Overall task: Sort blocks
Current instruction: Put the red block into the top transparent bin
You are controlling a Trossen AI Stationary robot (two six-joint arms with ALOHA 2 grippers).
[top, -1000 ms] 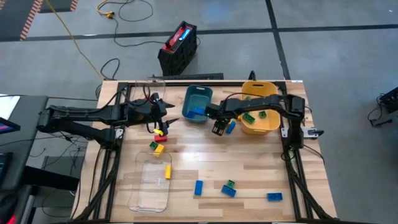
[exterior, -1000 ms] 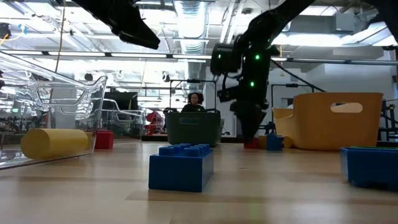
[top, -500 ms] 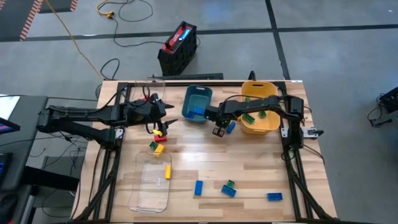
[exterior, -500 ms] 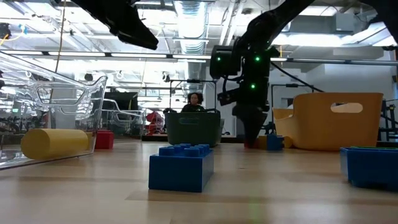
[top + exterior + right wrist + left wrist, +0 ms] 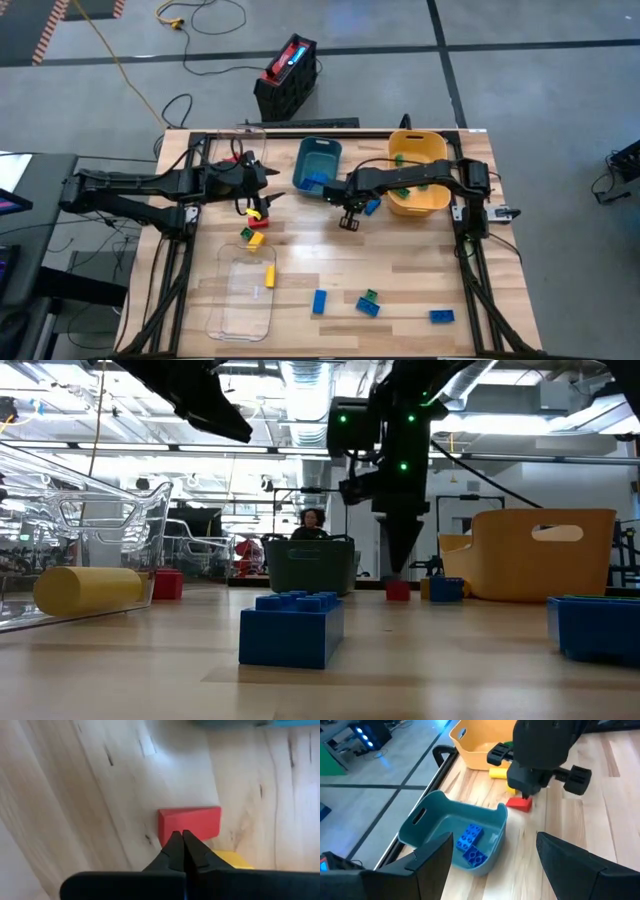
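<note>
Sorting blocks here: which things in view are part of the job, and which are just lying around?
Job:
- red block under the shut right gripper
- blue blocks in the teal bin
- green blocks in the yellow bin
- loose blue blocks on the table
- clear tray

Lying about:
- black and red case on the floor
- yellow cable

Two small blue plastic bricks (image 5: 471, 844) lie inside the teal plastic bin (image 5: 427, 820). A small red plastic brick (image 5: 519, 803) lies on the wooden surface (image 5: 600, 815) between it and the yellow plastic bin (image 5: 475, 750).
</note>
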